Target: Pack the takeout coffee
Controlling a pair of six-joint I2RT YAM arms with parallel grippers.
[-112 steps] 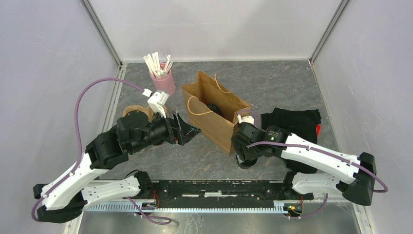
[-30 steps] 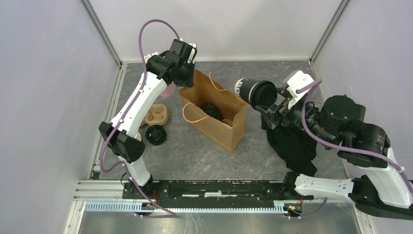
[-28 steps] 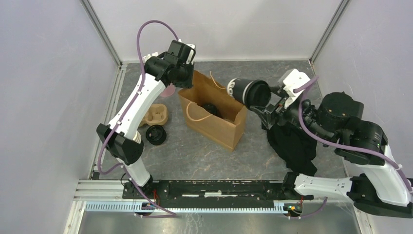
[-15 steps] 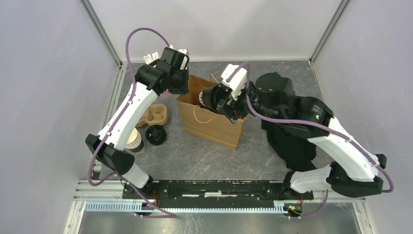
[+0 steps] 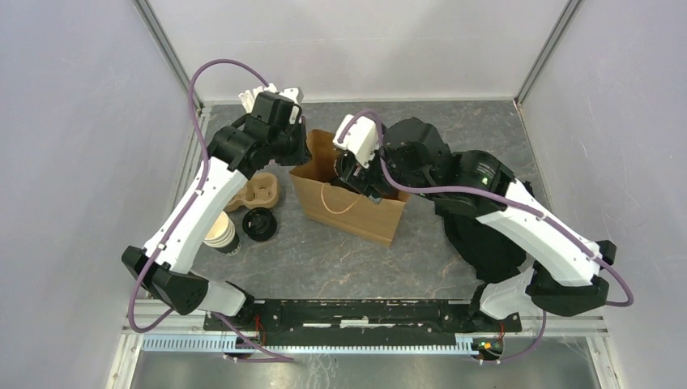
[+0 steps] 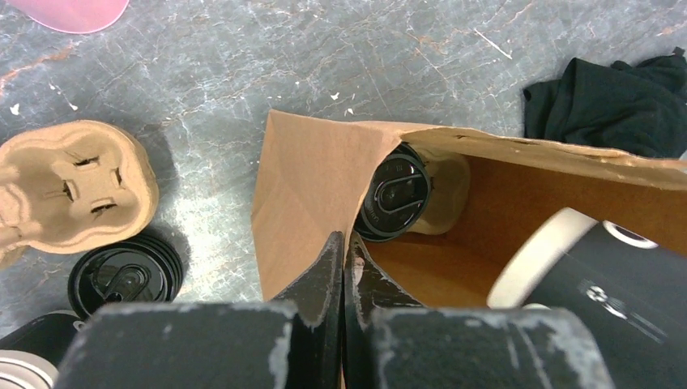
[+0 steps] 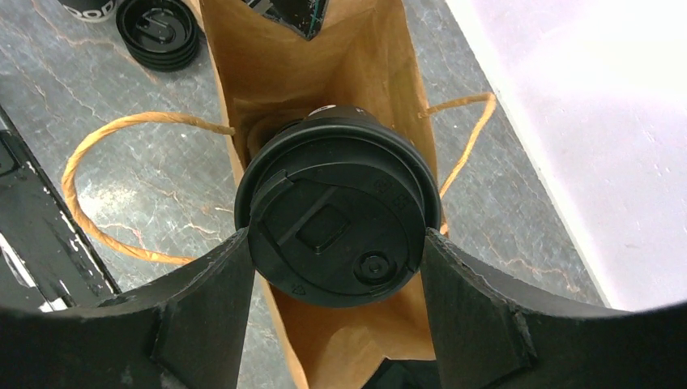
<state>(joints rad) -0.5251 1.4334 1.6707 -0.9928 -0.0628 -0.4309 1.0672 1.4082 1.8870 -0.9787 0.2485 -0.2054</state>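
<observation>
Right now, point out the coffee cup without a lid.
The open cup by the loose lids: its pale inside shows. The packed cup inside the bag and the held cup in the right gripper are lidded.

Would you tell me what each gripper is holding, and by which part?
Right gripper: a dark paper cup with a black plastic lid, gripped on both sides at the lid. Left gripper: the brown paper bag, pinched at its top edge.

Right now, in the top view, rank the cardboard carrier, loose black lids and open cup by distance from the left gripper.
1. Cardboard carrier, left of the bag.
2. Loose black lids, just below it.
3. Open cup, far left.
</observation>
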